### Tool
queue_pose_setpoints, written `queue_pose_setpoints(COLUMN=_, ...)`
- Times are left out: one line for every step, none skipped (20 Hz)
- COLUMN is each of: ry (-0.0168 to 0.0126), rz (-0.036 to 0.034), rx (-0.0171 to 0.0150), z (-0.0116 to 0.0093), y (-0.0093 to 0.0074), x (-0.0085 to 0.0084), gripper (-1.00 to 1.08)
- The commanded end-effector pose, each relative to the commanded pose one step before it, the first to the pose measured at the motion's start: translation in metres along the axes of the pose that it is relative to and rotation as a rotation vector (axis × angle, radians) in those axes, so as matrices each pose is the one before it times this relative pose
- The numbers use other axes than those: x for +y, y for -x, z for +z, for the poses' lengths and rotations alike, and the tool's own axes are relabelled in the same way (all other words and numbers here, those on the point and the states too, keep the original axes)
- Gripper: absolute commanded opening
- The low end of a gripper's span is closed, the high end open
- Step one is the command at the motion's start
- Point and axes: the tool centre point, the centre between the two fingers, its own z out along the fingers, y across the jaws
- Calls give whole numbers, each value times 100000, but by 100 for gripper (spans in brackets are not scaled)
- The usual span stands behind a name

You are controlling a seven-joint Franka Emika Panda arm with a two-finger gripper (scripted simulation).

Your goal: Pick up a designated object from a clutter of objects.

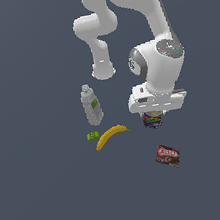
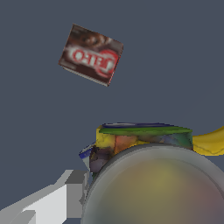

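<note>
Can (image 1: 153,121) under arm; banana (image 1: 111,135), bottle (image 1: 91,105) toward exterior view's left; box (image 1: 168,155) apart.

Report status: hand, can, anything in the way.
Hand low over the can, grip state unclear. Can on the floor. Banana close beside it; brown-red box clear.

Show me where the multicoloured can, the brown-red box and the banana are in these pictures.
Multicoloured can (image 2: 144,144), wrist view, on its label band just under the green rim.
Brown-red box (image 2: 91,54), wrist view, middle of its printed top face.
Banana (image 1: 111,134), exterior view, middle of its curved yellow body.
</note>
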Motion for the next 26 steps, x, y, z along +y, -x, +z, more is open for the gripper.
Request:
queue_pose_setpoints(ry=-130, rz=-34, rx=414, z=-2497, y=966, x=-466, gripper=-100)
queue_pose_setpoints(ry=63, rz=-8, rx=26, z=-962, y=434, x=-190, gripper=-100)
queue_pose_setpoints(ry=0, rz=0, rx=0, z=-978, y=433, x=-179, gripper=-100)
queue_pose_setpoints(ry=0, rz=0, rx=0, z=-995, y=439, x=-183, gripper=-100)
queue_pose_setpoints(ry=0, rz=0, rx=0, z=-1013, y=446, x=-187, gripper=-100)
queue_pose_setpoints(ry=0, rz=0, rx=0, z=-1034, y=453, x=-192, gripper=-100)
queue_pose_setpoints(ry=0, rz=0, rx=0, z=-1058, y=462, x=-197, gripper=-100)
queue_pose_setpoints(ry=0, rz=0, rx=0, z=-1085, y=472, x=-203, gripper=-100)
queue_pose_setpoints(ry=0, rz=0, rx=0, z=-1117, y=483, x=-210, gripper=-100)
queue_pose_setpoints(ry=0, rz=0, rx=0, z=-1132, y=487, x=-214, gripper=-100)
queue_pose_setpoints(ry=0, rz=0, rx=0, z=-1115, y=478, x=-212, gripper=-100)
queue_pose_setpoints(ry=0, rz=0, rx=0, z=-1099, y=468, x=-210, gripper=-100)
queue_pose_setpoints(ry=0, rz=0, rx=0, z=-1082, y=459, x=-208, gripper=-100)
queue_pose_setpoints(ry=0, rz=0, rx=0, z=-1060, y=447, x=-206, gripper=-100)
queue_pose_setpoints(ry=0, rz=0, rx=0, z=-1037, y=434, x=-203, gripper=-100)
queue_pose_setpoints(ry=0, rz=0, rx=0, z=-1012, y=421, x=-200, gripper=-100)
queue_pose_setpoints(ry=0, rz=0, rx=0, z=-985, y=406, x=-196, gripper=-100)
queue_pose_setpoints(ry=0, rz=0, rx=0, z=-954, y=391, x=-192, gripper=-100)
queue_pose_setpoints(ry=0, rz=0, rx=0, z=-919, y=374, x=-186, gripper=-100)
queue_pose_setpoints(ry=0, rz=0, rx=0, z=-881, y=355, x=-180, gripper=-100)
queue_pose_setpoints(ry=0, rz=0, rx=0, z=-840, y=335, x=-175, gripper=-100)
queue_pose_setpoints(ry=0, rz=0, rx=0, z=-794, y=312, x=-169, gripper=-100)
queue_pose_setpoints(ry=-67, rz=0, rx=-17, z=-754, y=281, x=-135, gripper=-100)
queue_pose_setpoints(ry=0, rz=0, rx=0, z=-691, y=264, x=-152, gripper=-100)
queue_pose_setpoints(ry=0, rz=0, rx=0, z=-640, y=242, x=-143, gripper=-100)
queue_pose_setpoints(ry=0, rz=0, rx=0, z=-587, y=220, x=-133, gripper=-100)
